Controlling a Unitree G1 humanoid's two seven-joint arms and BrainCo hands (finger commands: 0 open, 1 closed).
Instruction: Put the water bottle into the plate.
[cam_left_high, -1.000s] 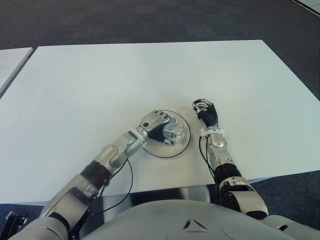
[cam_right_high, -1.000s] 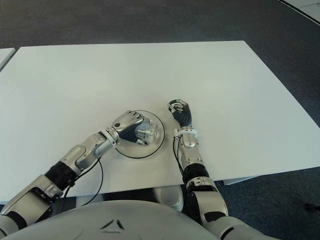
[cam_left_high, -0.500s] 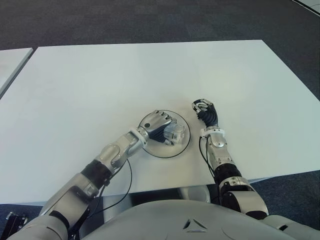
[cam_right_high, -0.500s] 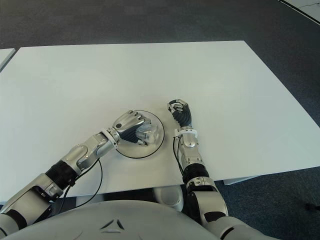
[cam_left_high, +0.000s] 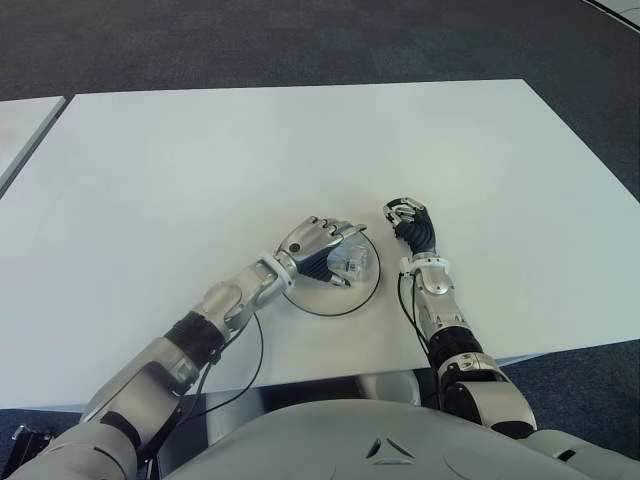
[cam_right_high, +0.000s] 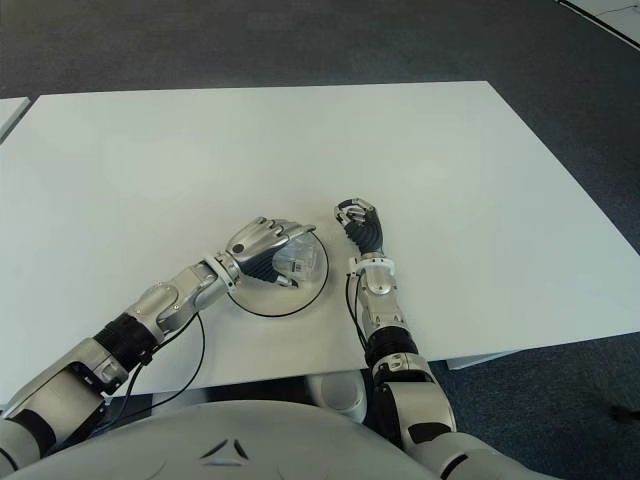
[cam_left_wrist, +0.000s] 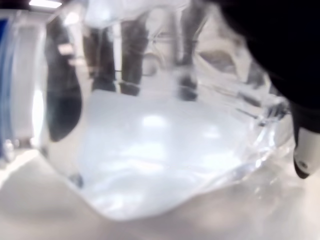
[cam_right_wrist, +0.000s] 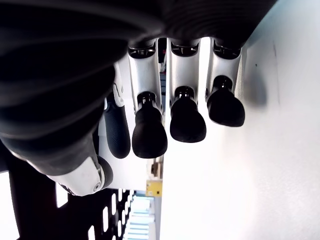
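Observation:
A small clear water bottle lies on its side in the white, dark-rimmed plate near the table's front edge. My left hand is beside the bottle with its fingers uncurled and opened away from it, the thumb low beside it. In the left wrist view the bottle fills the picture, with one dark fingertip at its edge. My right hand shows just right of the plate, its fingers curled around nothing.
The white table stretches far ahead and to both sides. Its front edge runs close to my body. Dark carpet lies beyond, and another white table's corner shows at the far left.
My left hand's fingers have uncurled from around the bottle and opened away from it. The bottle stays in the plate. The right hand has not moved.

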